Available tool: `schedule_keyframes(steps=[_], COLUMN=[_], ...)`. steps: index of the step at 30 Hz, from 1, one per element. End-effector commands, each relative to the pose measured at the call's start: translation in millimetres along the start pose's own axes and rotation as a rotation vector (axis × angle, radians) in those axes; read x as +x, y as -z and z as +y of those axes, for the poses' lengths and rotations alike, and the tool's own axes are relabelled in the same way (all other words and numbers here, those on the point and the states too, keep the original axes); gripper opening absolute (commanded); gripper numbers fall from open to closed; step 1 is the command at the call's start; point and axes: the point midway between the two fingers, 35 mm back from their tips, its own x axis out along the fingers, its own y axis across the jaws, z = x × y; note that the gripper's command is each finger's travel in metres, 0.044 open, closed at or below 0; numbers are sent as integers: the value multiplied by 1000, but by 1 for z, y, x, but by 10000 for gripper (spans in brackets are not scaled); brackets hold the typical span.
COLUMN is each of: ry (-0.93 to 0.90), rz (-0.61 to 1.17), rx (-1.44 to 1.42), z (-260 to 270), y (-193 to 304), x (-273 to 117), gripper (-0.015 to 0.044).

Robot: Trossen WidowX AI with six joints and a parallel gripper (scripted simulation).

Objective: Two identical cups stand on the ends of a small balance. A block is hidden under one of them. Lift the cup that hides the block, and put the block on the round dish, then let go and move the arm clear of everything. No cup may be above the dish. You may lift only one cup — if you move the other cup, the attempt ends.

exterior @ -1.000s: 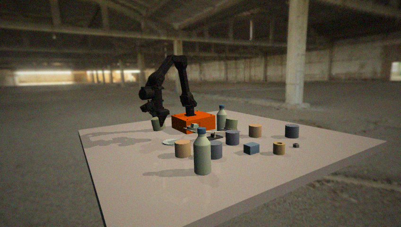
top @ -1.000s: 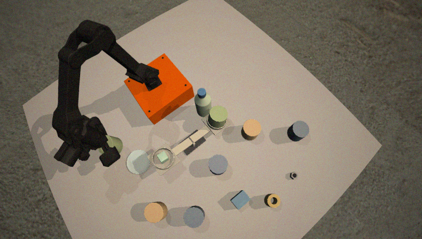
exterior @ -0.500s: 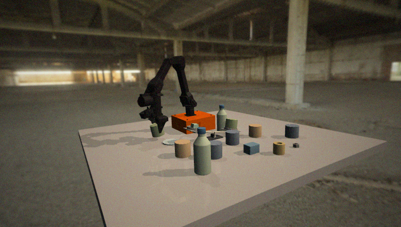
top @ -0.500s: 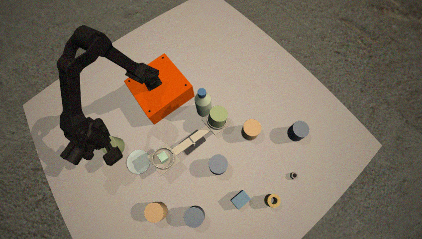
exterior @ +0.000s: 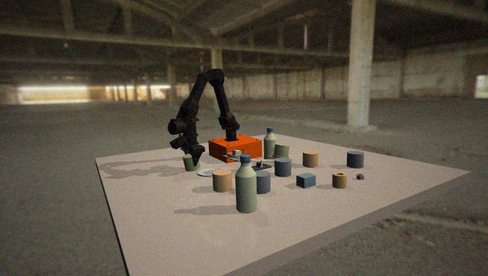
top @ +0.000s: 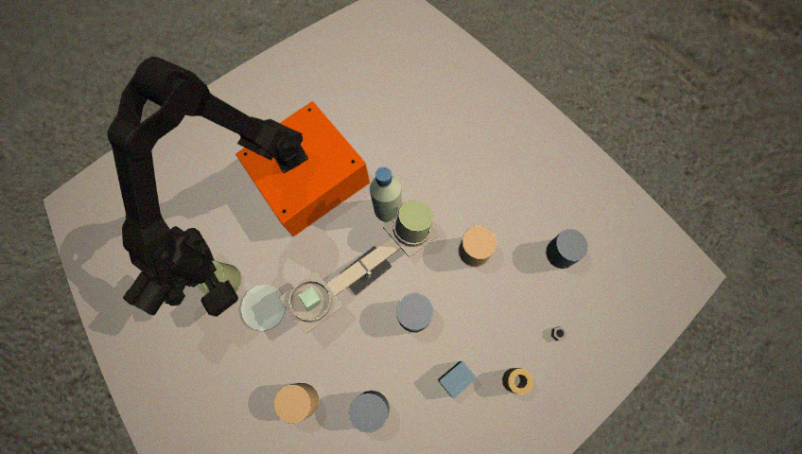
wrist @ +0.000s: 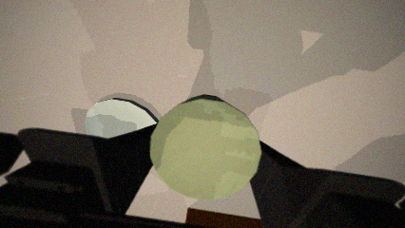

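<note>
The black jointed arm [top: 140,185] [exterior: 195,99] arches from its orange box base [top: 332,146] [exterior: 251,146], its tool [top: 188,287] [exterior: 193,158] [wrist: 205,129] gripping a tapered green cup [top: 228,275] [exterior: 190,163] [wrist: 206,152] near the round pale dish [top: 262,307] [exterior: 206,172] [wrist: 116,114]! Its matching green cup [top: 414,218] [exterior: 281,150] rides one end of the balance [top: 343,276] [exterior: 251,159]; the small mint-green block [top: 308,298] [exterior: 236,152] sits uncovered on the other.

Around the pale table [top: 506,168] [exterior: 191,232] [wrist: 304,138] is a wide hall with rough grey floor [top: 703,67] [exterior: 393,246], thick pillars [exterior: 360,65], dark ceiling beams [exterior: 102,35], and bright yellowish light [exterior: 137,91] at the blurred far left side.
</note>
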Motion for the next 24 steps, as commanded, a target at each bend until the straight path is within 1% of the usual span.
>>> schedule_keyframes(steps=[1, 2, 16, 18, 22, 24], ry=[-4, 1, 1, 0, -4, -4], rz=[4, 1, 1, 2, 3, 3], rx=[-5, 0, 0, -1, -4, -5], z=[0, 0, 0, 0, 0, 0], y=[1, 0, 0, 0, 0, 1], x=[6, 1, 1, -6, -47, -54], gripper=[0, 26, 394, 440, 440, 440])
